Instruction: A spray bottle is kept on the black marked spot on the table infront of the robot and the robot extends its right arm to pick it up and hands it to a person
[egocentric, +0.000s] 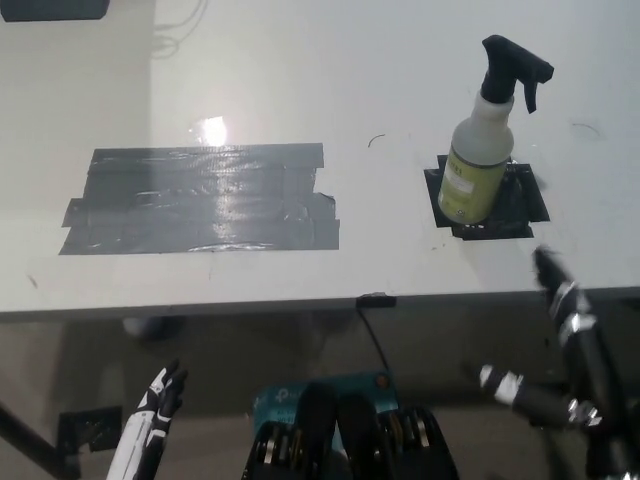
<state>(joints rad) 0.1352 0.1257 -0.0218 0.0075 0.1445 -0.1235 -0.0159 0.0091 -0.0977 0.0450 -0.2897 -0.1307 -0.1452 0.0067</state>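
Head view | spray bottle (484, 150) upright on black mark (520, 205) | right hand (560, 335) empty, fingers spread — near table (400, 90) edge

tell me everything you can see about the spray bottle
The spray bottle has a whitish translucent plastic-looking body, a yellow-green label around its lower part, and a black trigger head whose nozzle points to picture right. It stands upright on a small black tape patch at the right of the white table. Nothing else touches it: the black right robot hand hovers above the table's front edge, near but apart. The label text is too small to read.
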